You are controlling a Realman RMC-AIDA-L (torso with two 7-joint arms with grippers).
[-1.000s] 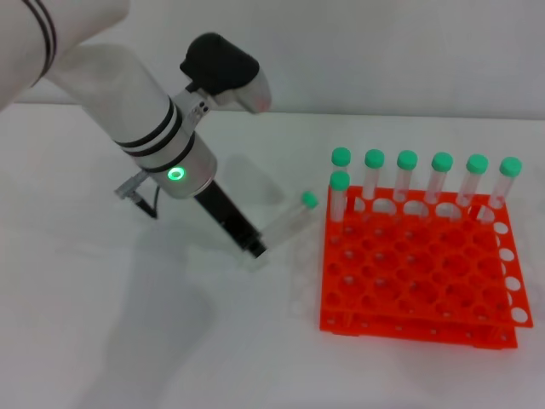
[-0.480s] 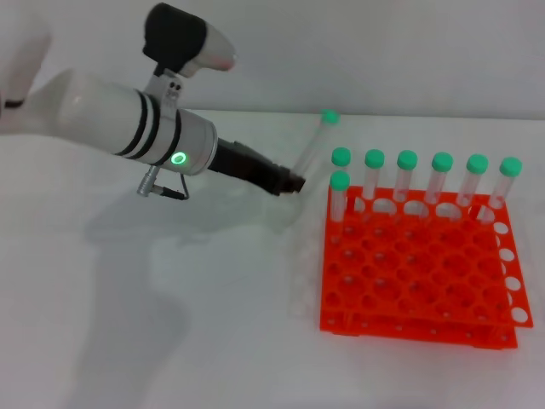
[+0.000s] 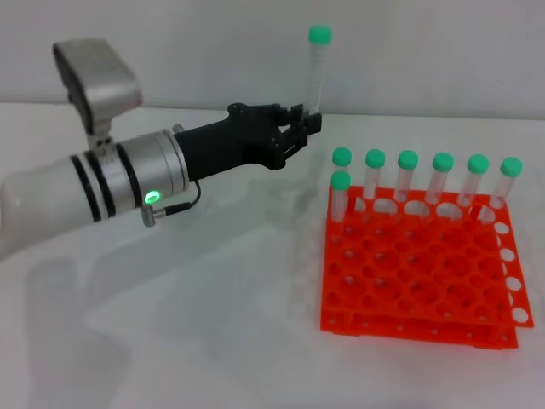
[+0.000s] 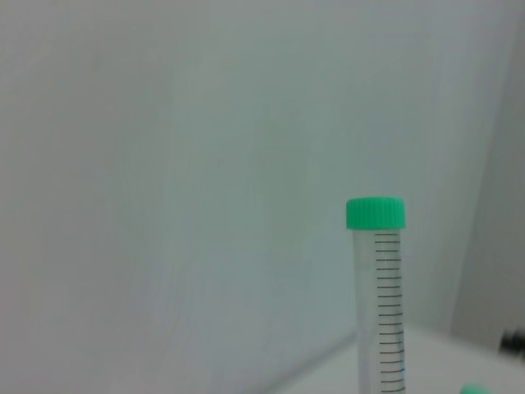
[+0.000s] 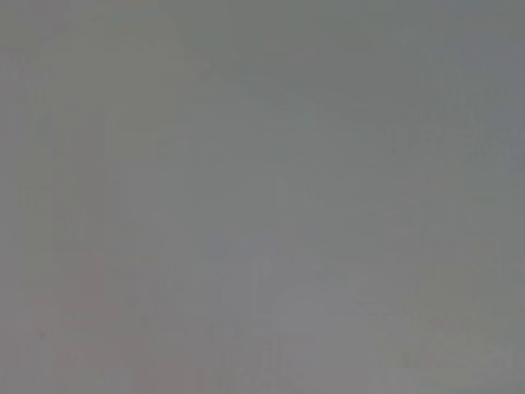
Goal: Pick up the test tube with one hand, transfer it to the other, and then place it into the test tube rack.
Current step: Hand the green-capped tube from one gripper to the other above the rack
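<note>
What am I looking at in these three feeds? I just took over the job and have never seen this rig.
It is a two-armed robot. The wide picture comes from its head camera, looking down at a white table. The other two come from cameras on its wrists.

The white arm on the left ends in a black left tool, shut on the lower part of the test tube, which it holds upright in the air, green cap on top. The left wrist view shows that same tube close up, with its printed marks.

On the table stands the orange test tube rack, with seven capped tubes along its far and left edges.

The right wrist view shows only plain grey; the right arm is not in view.
</note>
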